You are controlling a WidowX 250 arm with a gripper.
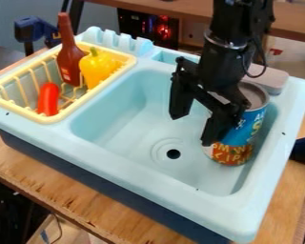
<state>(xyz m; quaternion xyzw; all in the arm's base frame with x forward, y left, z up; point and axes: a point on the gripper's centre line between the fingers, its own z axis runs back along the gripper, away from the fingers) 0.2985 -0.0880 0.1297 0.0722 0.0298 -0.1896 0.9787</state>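
One can (pixel 249 126) stood upright, or nearly so, in the toy sink (pixel 116 166), towards the basin's right-hand edge as viewed. Its long axis ran roughly vertical. The gripper (pixel 192 129) was open and held nothing between its fingers, which stood well spread and pointed down into the basin. The can lay on the viewed right of the gap, partly behind the finger nearer the basin's right-hand edge; contact between the two could not be confirmed. The single arm (pixel 226 52) entered over the sink's far edge, with the wrist above the basin and the fingers slanting down. The drain (pixel 173 154) was in the basin floor. A rack (pixel 53 119) at the sink's left end held a brown bottle (pixel 69 59), a yellow pepper (pixel 96 68) and a red item (pixel 48 99).
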